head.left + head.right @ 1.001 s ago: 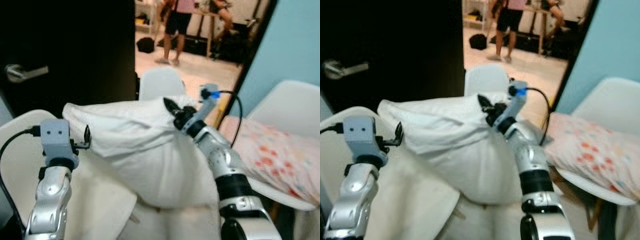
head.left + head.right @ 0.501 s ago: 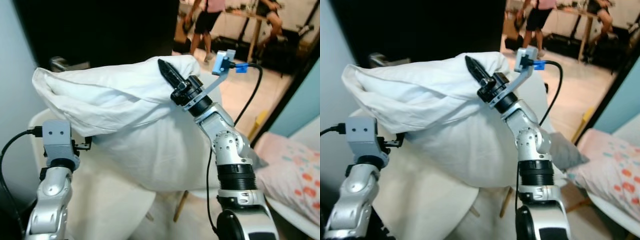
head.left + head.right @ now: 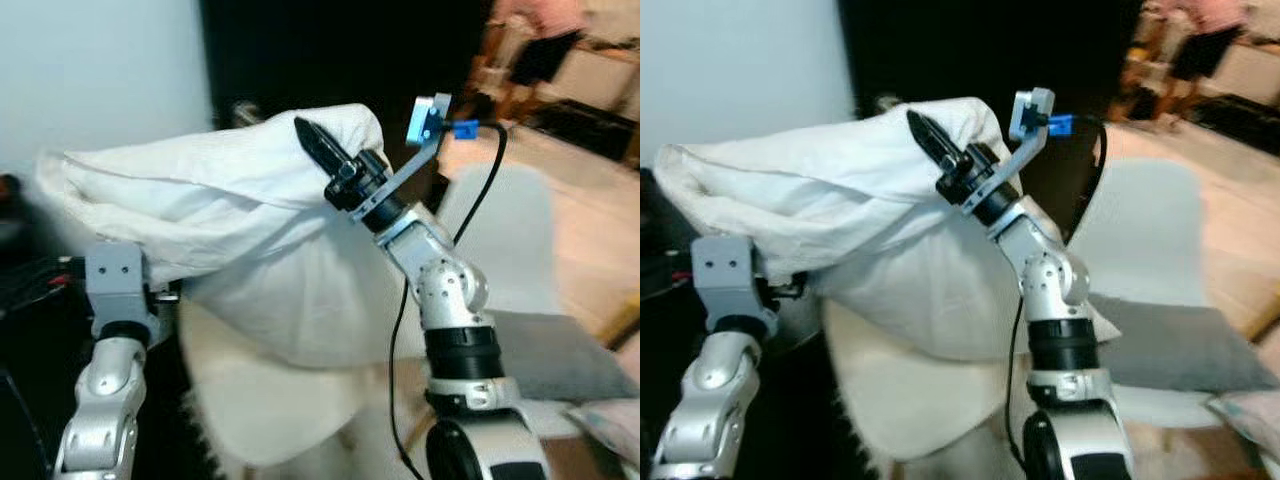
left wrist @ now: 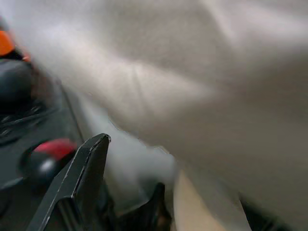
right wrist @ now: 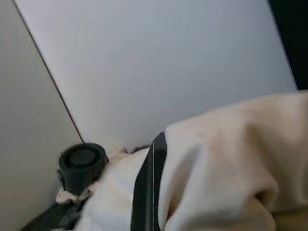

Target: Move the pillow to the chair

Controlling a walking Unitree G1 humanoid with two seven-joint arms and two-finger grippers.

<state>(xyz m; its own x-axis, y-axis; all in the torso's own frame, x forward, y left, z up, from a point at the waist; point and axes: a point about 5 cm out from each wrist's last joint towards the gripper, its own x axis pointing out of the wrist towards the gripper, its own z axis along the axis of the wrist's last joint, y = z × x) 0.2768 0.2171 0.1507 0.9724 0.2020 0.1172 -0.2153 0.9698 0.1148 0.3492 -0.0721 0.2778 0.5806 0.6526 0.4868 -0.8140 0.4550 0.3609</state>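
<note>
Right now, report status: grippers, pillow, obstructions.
Right gripper shut on big white fabric pillow, held high. Left gripper under its lower edge, grip unclear. White shell chair with grey cushion ahead right.

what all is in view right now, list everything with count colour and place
pillow: one, white, held up in the air between both grippers, in front of the robot
chair: one, white, to the robot's right, behind the right arm
cushion: one, grey, lying on the chair's seat
cream chair seat: one, rounded, low in front, under the pillow
wall: pale blue, upper left
dark doorway: one, behind the pillow
person: one, blurred, far upper right
left gripper: black fingers, under the pillow's left end
right gripper: black fingers shut on the pillow's top right corner
</note>
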